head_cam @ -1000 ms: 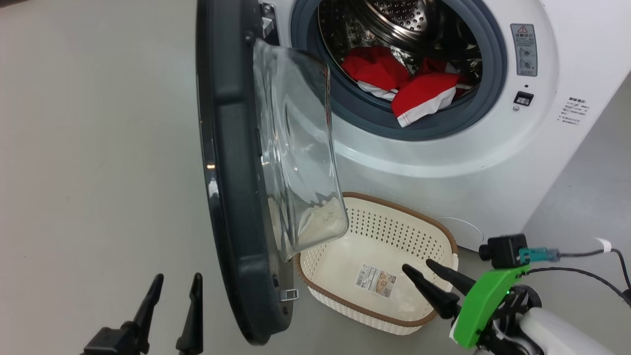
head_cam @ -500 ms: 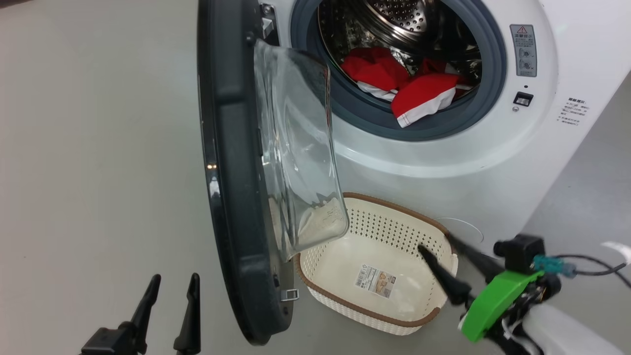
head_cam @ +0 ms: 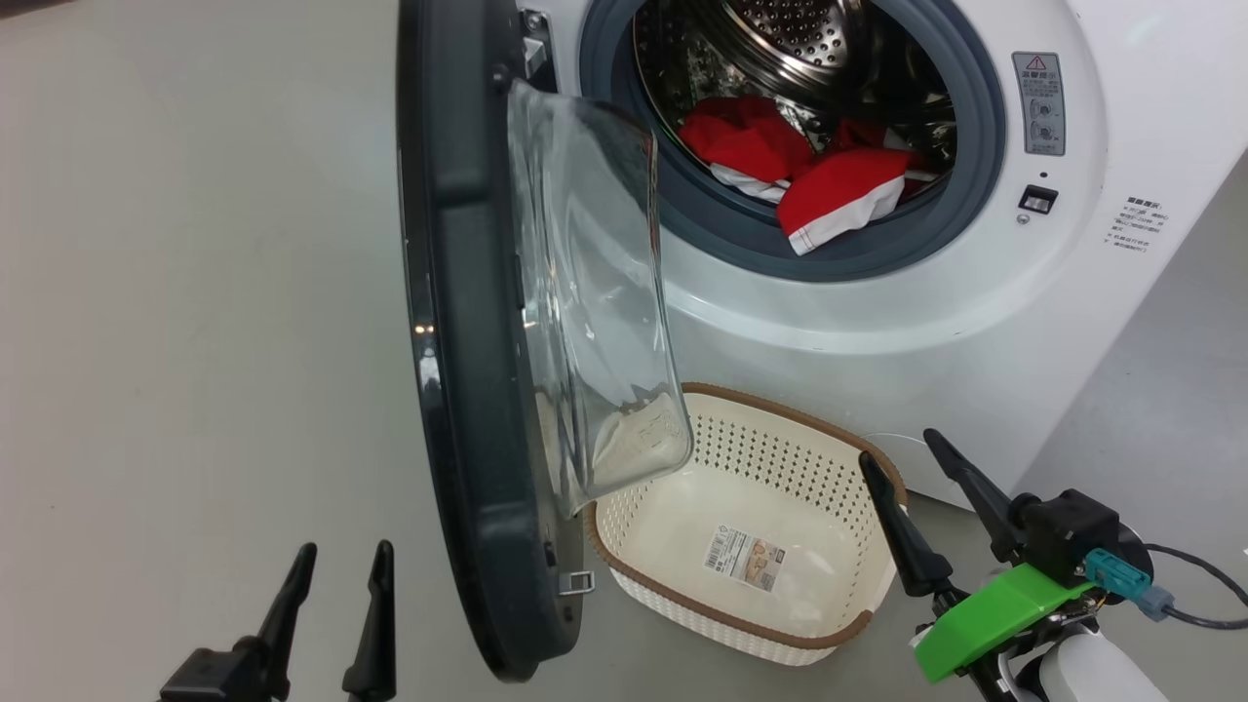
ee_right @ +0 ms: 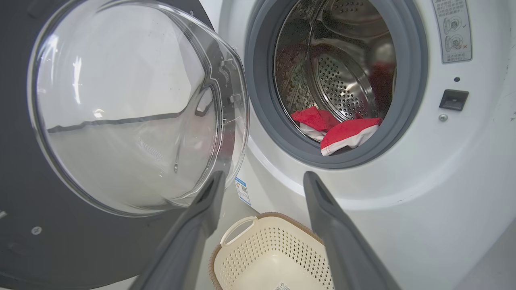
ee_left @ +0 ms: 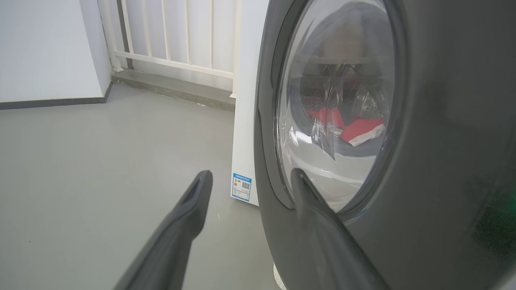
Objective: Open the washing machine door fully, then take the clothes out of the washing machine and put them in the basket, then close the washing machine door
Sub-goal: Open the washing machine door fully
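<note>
Beside washing machine (head_cam: 975,322), on floor: basket (head_cam: 770,453) sits empty below open drum. Black door (head_cam: 458,341) swung wide, so opening step looks done. Red clothes (head_cam: 799,180) heaped in drum at gasket lip, none moved yet. Both empty, fingers spread wide: left gripper (head_cam: 346,548) low by door's outer face, right gripper (head_cam: 898,447) at basket's right end. Remaining: unload clothes, shut door.

Warning-triangle sticker (head_cam: 1037,102) on washing machine (head_cam: 877,322), barcode label (head_cam: 746,558) on basket (head_cam: 780,450) bottom, wording unreadable

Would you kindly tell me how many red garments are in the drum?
2: one garment bunched at the drum's left, one white-hemmed garment draped onto the grey gasket; others may lie hidden behind.
</note>
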You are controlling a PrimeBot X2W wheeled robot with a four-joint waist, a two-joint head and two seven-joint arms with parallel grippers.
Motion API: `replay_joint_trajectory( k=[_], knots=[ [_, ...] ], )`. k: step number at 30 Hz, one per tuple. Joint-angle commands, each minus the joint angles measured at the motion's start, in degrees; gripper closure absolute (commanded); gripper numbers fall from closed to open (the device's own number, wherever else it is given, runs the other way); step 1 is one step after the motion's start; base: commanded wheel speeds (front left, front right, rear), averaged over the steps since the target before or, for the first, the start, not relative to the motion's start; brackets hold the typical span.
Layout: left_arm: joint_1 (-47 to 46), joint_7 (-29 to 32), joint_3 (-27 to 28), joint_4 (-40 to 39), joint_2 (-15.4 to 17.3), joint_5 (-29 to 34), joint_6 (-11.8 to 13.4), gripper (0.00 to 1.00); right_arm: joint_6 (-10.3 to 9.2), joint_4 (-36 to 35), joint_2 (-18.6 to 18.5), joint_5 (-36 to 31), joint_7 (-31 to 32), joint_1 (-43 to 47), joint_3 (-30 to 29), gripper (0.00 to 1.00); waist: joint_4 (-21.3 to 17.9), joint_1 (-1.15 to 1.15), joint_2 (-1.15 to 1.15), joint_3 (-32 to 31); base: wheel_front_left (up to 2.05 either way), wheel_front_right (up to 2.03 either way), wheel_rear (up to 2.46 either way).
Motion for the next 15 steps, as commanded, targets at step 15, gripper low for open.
replay_joint_trajectory(
  k=[15],
  knots=[
    [0.0,-0.7,1.6,-1.3,0.5,0.3,-0.1,0.00,0.35,-3.7,5.1,-8.0,-0.5,5.8,-9.3,0.00,0.6,0.00,0.00,-0.6,0.00,0.00,0.00]
  ],
)
